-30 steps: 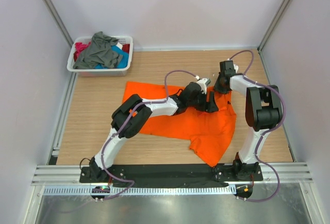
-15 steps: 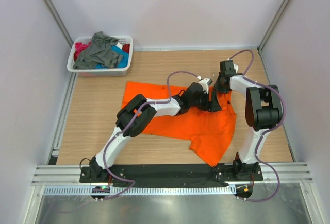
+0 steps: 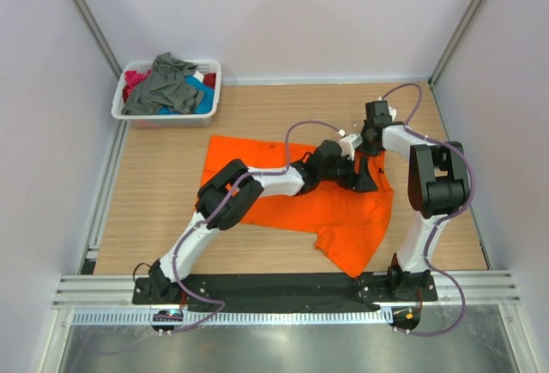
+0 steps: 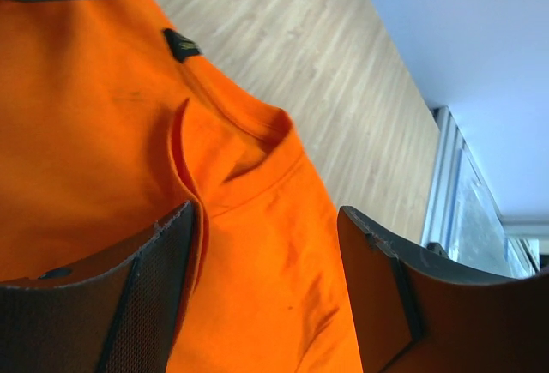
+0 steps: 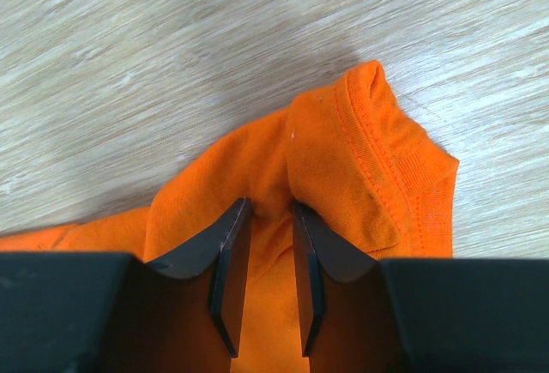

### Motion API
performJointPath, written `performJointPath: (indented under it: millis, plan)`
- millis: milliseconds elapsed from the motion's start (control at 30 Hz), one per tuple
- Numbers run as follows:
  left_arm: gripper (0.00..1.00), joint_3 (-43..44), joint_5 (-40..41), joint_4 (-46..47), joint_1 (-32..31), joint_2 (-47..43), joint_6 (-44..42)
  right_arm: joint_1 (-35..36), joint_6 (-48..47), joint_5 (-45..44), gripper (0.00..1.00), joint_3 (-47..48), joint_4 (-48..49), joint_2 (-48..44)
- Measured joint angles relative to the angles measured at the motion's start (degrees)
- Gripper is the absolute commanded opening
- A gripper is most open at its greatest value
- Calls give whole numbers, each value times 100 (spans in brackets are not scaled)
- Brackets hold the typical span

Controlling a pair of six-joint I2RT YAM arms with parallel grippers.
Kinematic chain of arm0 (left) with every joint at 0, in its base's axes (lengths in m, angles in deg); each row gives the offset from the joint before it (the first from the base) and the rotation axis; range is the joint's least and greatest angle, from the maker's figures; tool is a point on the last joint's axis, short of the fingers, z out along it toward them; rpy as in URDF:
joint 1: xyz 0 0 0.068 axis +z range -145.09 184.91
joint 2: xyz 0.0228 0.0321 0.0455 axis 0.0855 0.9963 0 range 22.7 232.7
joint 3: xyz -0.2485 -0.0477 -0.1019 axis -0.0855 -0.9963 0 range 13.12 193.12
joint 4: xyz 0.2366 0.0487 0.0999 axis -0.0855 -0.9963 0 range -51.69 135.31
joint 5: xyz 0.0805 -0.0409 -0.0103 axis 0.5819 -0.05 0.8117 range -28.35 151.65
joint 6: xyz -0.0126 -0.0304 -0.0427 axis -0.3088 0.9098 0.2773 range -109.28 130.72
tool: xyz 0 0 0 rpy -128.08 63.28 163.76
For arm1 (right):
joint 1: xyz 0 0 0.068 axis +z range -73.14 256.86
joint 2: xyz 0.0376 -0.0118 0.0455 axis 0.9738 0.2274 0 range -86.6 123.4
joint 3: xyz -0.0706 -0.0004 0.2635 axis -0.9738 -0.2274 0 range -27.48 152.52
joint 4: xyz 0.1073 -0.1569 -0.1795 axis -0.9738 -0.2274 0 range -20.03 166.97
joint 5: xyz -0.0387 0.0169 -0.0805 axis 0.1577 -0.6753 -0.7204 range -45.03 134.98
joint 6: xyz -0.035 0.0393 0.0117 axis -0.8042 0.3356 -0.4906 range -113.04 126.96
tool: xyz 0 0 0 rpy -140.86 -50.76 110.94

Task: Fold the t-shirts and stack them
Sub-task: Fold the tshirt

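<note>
Pinches a raised fold of the orange shirt [image 3: 352, 219] in the right tool [image 5: 270, 219], jaws almost together with cloth packed between them, just beside a stitched, ribbed edge at the far right end of the garment. Probably grips there to lift and anchor that end while the rest gets straightened.

Hangs the left tool [image 4: 266, 227] close by, jaws wide apart and holding nothing, low over the cloth near the neckline [image 4: 257, 146] and its small dark label [image 4: 180, 45]. Looks like lining up for a second hold, so that one edge can be carried over by two points and land flat rather than twisted.

Shows the orange shirt otherwise lying on the desk [image 3: 171, 184], across the middle, spread mostly flat, with one part trailing toward the near edge; not yet folded, by the look of it.

Stores a grey shirt [image 3: 167, 86], a teal shirt [image 3: 202, 99] and a red-pink shirt [image 3: 133, 81] heaped in the white basket [image 3: 120, 109] at the far left corner, well apart from the work, presumably waiting their turn.
</note>
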Motion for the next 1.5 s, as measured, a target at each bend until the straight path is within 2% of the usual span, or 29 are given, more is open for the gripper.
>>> performJointPath:
  millis: [367,533,767,833,867,900,967,1000,1100,1300,1500]
  plan:
    - [69,-455,-479,236,-168,-28,-164,0,-2,-15,32,0,0,0]
    - [71,-885,-428,138,-168,-498,-326,0,-2,-17,32,0,-2,0]
    - [72,-894,-162,-166,-153,-1255,-494,0,-4,-11,35,33,-48,0]
    - [72,-909,63,-315,-116,-1563,-509,2,-9,-4,41,48,-74,-9]
    - [72,-999,210,-361,-96,-1762,-514,2,-31,0,47,59,-120,-17]
    - [72,-1147,356,-420,-55,-2015,-516,0,-59,2,60,74,-188,-42]
    - [73,-1467,590,-553,66,-2505,-542,0,-140,0,71,101,-341,-109]
    - [73,-1665,741,-634,170,-2787,-549,0,-168,-11,82,127,-444,-164]
    - [73,-2098,1180,-1021,621,-3523,-546,0,-240,-52,95,197,-675,-452]
    - [74,-2389,2238,-1937,1661,-4168,-595,0,-278,-122,98,249,-841,-1469]
    - [72,-2430,3025,-2975,2028,-4089,-649,0,-61,-186,98,-243,-535,-2273]
